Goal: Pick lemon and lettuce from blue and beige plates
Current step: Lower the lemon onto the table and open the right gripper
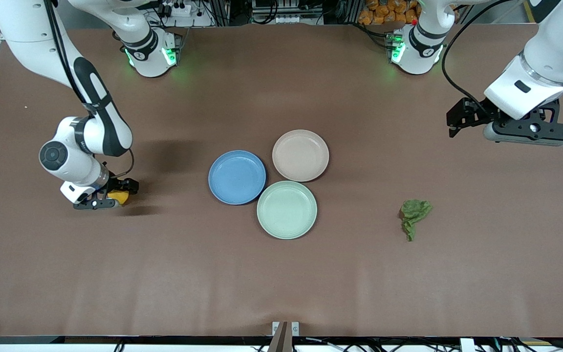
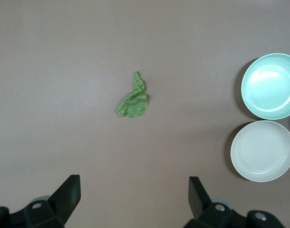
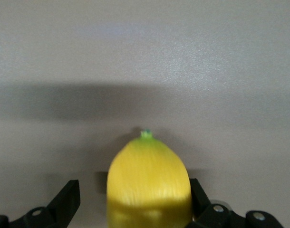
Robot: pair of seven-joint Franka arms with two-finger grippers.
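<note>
The right gripper (image 1: 115, 197), low at the blue plate's (image 1: 237, 176) nine o'clock, straddles the lemon (image 1: 119, 197) fully open, so it can lift clear without releasing further, while the wide-open, empty left gripper (image 1: 457, 119) waits above the table at the lettuce's (image 1: 414, 212) one o'clock.

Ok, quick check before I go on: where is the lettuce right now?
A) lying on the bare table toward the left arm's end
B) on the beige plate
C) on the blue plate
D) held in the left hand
A: the lettuce lies on the table, apart from all three plates and toward the left arm's end, while the left hand hangs in the air with nothing in it.
</note>
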